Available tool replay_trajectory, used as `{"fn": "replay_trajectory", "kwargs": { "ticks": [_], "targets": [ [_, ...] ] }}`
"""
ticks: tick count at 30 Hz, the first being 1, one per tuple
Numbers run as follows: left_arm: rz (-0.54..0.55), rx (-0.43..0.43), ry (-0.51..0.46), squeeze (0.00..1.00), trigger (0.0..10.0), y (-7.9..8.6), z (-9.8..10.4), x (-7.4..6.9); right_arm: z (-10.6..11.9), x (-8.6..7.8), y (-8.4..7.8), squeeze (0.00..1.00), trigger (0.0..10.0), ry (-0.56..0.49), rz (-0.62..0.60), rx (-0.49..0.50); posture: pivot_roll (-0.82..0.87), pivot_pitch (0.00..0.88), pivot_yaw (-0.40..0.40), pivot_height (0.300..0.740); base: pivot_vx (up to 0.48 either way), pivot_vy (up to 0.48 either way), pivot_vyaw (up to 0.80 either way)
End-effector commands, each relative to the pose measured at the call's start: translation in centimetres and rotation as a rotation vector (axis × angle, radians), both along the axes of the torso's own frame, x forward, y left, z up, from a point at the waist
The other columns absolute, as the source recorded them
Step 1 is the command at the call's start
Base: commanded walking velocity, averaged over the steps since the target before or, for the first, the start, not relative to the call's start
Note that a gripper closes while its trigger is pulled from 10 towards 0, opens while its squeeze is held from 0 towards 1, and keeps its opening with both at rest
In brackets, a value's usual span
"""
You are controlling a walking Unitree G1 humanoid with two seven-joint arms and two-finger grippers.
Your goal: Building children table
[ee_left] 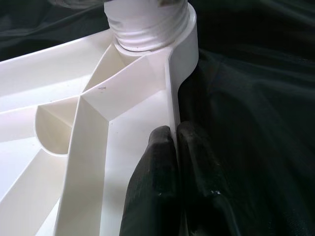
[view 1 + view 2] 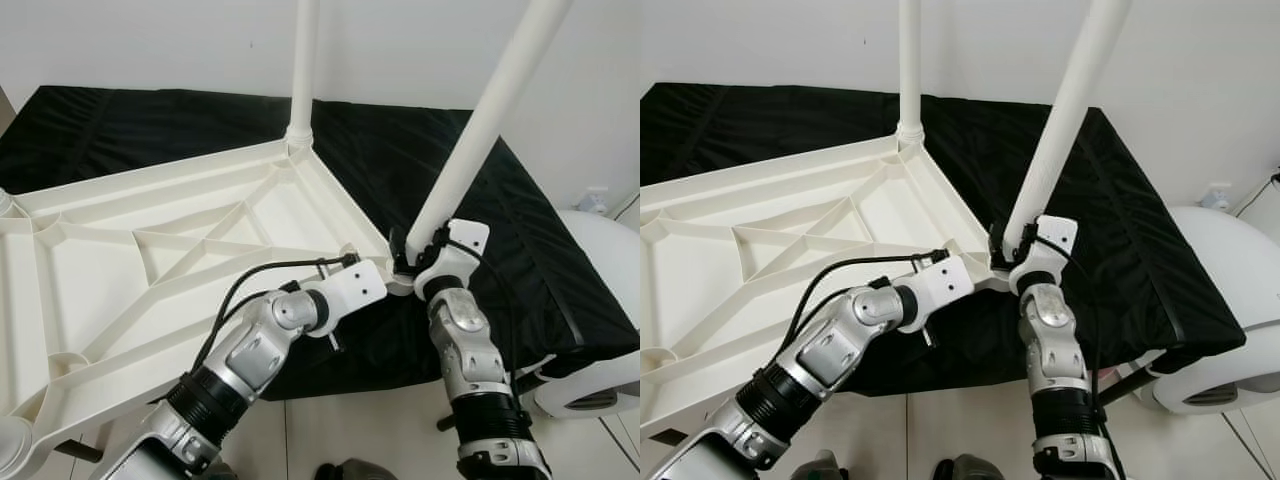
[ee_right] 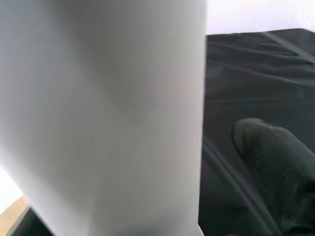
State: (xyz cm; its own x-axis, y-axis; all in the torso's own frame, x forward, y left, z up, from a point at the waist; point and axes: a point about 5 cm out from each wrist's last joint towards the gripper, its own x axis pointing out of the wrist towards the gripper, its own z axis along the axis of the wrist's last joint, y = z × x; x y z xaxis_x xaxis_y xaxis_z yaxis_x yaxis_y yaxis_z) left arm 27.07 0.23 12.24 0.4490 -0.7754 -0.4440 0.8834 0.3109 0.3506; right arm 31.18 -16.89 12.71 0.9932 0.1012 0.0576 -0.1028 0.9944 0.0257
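the white plastic tabletop (image 2: 150,250) is lying upside down on a surface draped in black cloth (image 2: 400,150), ribbed underside facing up, part of it overhanging the cloth's near edge. one leg (image 2: 303,70) is standing upright, seated in the tabletop's far corner socket, so that step looks done. a second leg (image 2: 480,130) is being fitted at the corner nearest the right arm; it is leaning away from the tabletop rather than standing plumb, so i judge it not yet fully seated. the threaded collar (image 1: 147,24) at its socket is showing in the left wrist view. the two remaining corner sockets on the tabletop's other side are looking empty, so roughly half the legs are left to do. the right gripper (image 2: 415,250) is working at the base of the leaning leg, one black finger (image 3: 275,162) lying beside the tube; i cannot tell whether its fingers are closing on the leg. the left gripper (image 1: 176,162) is holding the tabletop's rim just beside that same corner, jaws pressed together on the thin rim wall. materials: smooth matte moulded plastic, diagonal stiffening ribs forming triangular cells; legs are plain round tubes; cloth is soft and creased.
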Motion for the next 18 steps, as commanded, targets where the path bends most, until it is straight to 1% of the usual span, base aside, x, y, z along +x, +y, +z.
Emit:
{"fn": "replay_trajectory", "kwargs": {
  "ticks": [1, 2, 4, 6, 7, 8, 9, 11, 12, 15, 18],
  "targets": [
    [-0.112, -0.019, 0.051, 0.0, 10.0, -0.9, -0.4, -1.2, 0.4, 0.1, -0.9, 0.0, 10.0, -0.023, 0.068, 0.006, 0.02, 0.0, -0.099, 0.74, 0.0, 0.0, 0.0],
    [-0.112, -0.019, 0.051, 0.0, 10.0, -0.9, -0.4, -1.2, 0.4, 0.1, -0.9, 0.0, 10.0, -0.023, 0.068, 0.006, 0.02, 0.0, -0.099, 0.74, 0.0, 0.0, 0.0],
    [-0.114, -0.017, 0.05, 0.0, 10.0, -0.9, -0.5, -1.2, 0.9, -0.1, -1.5, 0.0, 10.0, -0.034, 0.268, -0.032, 0.01, 0.0, -0.095, 0.74, 0.0, 0.0, 0.0],
    [-0.114, -0.017, 0.05, 0.0, 10.0, -0.9, -0.5, -1.2, 0.9, -0.1, -1.5, 0.0, 10.0, -0.034, 0.268, -0.032, 0.01, 0.0, -0.095, 0.74, 0.0, 0.0, 0.0],
    [-0.117, -0.017, 0.05, 0.0, 10.0, -1.0, -0.4, -1.3, 1.2, -0.2, -1.8, 0.0, 10.0, -0.037, 0.357, -0.063, 0.01, 0.0, -0.092, 0.74, 0.0, 0.0, 0.0],
    [-0.117, -0.017, 0.05, 0.0, 10.0, -1.0, -0.4, -1.3, 1.2, -0.2, -1.8, 0.0, 10.0, -0.037, 0.357, -0.063, 0.01, 0.0, -0.092, 0.74, 0.0, 0.0, 0.0],
    [-0.12, -0.016, 0.05, 0.0, 10.0, -1.0, -0.4, -1.3, 1.4, -0.2, -2.2, 0.0, 10.0, -0.031, 0.437, -0.068, 0.01, 0.0, -0.09, 0.74, 0.0, 0.0, 0.0],
    [-0.128, -0.014, 0.049, 0.0, 10.0, -1.1, -0.5, -1.4, 1.6, -0.1, -2.9, 0.0, 10.0, -0.012, 0.539, -0.115, 0.01, 0.0, -0.085, 0.74, 0.0, 0.0, 0.0],
    [-0.128, -0.014, 0.049, 0.0, 10.0, -1.1, -0.5, -1.4, 1.6, -0.1, -2.9, 0.0, 10.0, -0.012, 0.539, -0.115, 0.01, 0.0, -0.085, 0.74, 0.0, 0.0, 0.0],
    [-0.133, -0.012, 0.047, 0.0, 10.0, -1.1, -0.4, -1.4, 1.5, 0.1, -3.6, 0.0, 10.0, 0.016, 0.599, -0.17, 0.01, 0.0, -0.083, 0.74, 0.0, 0.0, 0.0],
    [-0.134, -0.01, 0.046, 0.0, 10.0, -1.1, -0.5, -1.3, 1.3, 0.4, -3.9, 0.0, 10.0, 0.03, 0.612, -0.188, 0.01, 0.0, -0.083, 0.74, 0.0, 0.0, 0.0]
  ]
}}
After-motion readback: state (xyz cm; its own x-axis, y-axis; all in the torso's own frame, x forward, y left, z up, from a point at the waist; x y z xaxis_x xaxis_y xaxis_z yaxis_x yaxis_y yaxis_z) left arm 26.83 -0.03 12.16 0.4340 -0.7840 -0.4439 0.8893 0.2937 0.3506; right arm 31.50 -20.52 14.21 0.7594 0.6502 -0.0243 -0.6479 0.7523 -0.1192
